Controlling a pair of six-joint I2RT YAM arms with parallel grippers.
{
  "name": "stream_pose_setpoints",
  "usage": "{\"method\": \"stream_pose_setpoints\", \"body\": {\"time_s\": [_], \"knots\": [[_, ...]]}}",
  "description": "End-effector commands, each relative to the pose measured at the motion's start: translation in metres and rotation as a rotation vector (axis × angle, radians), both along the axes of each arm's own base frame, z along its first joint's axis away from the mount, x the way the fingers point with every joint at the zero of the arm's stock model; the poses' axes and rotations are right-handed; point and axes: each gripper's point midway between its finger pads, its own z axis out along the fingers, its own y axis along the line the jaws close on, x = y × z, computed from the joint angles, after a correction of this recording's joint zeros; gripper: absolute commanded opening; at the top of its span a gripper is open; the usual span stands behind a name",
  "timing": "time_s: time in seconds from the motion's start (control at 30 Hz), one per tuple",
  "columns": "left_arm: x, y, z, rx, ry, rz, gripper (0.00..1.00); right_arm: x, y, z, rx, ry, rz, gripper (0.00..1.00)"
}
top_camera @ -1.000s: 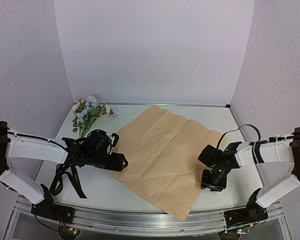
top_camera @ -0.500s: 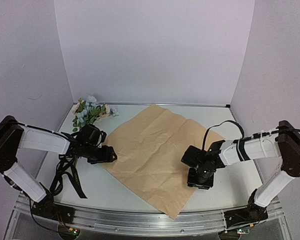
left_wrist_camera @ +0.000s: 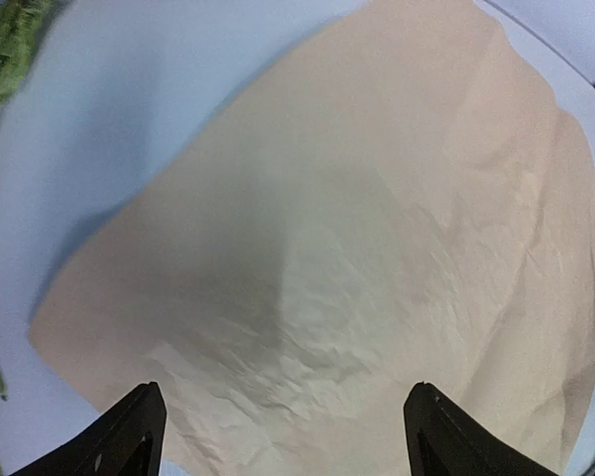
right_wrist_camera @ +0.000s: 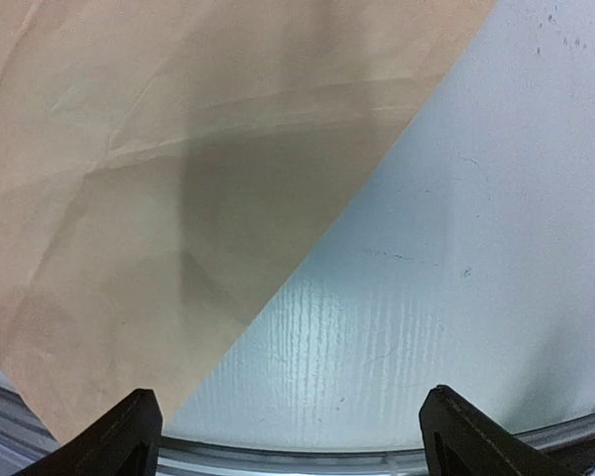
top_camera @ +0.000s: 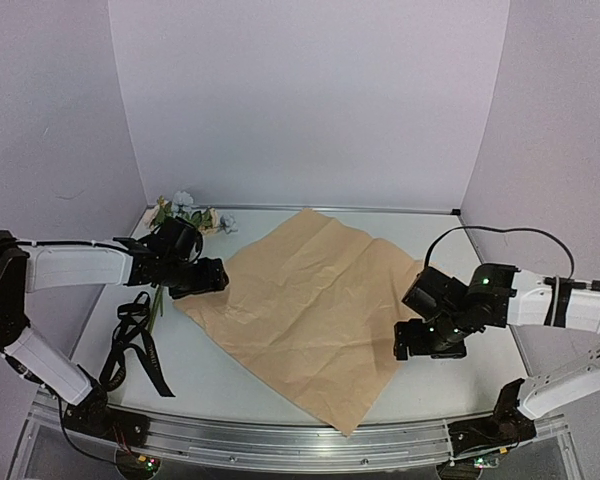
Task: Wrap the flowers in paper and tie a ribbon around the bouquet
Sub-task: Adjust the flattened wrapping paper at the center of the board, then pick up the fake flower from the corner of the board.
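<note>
One bunch of flowers [top_camera: 185, 215] is laid at far left, just behind the left gripper [top_camera: 212, 277], stems apparently running nearward; that gripper and the right gripper [top_camera: 420, 345], at the right edge of the paper [top_camera: 310, 310], are held spread and empty.

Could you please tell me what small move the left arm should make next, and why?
Probably move the left pincer to the flowers and close on their stems: it and the right pincer stand open and empty, the paper lies flat, tan face up, and the flowers lie off it, far left.
</note>
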Motion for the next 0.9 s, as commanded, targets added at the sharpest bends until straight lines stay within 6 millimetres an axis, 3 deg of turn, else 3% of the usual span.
{"method": "stream_pose_setpoints", "body": {"time_s": [0.0, 0.13, 0.27, 0.37, 0.6, 0.87], "knots": [[0.030, 0.067, 0.006, 0.151, 0.003, 0.221, 0.85, -0.004, -0.011, 0.019, -0.053, -0.038, 0.153, 0.96], [0.052, 0.101, 0.001, 0.214, 0.027, 0.284, 0.82, -0.006, -0.011, 0.027, -0.043, -0.058, 0.215, 0.98], [0.073, 0.122, -0.014, 0.234, 0.069, 0.293, 0.78, -0.010, -0.011, 0.028, -0.030, -0.058, 0.260, 0.98], [0.088, 0.131, -0.025, 0.248, 0.098, 0.297, 0.71, -0.015, -0.013, 0.028, -0.004, -0.045, 0.262, 0.98], [0.105, 0.142, -0.049, 0.288, 0.137, 0.291, 0.67, -0.028, -0.020, 0.020, 0.032, -0.009, 0.263, 0.98], [0.121, 0.164, -0.064, 0.252, 0.141, 0.268, 0.65, -0.023, -0.024, 0.018, -0.002, -0.018, 0.277, 0.98]]}}
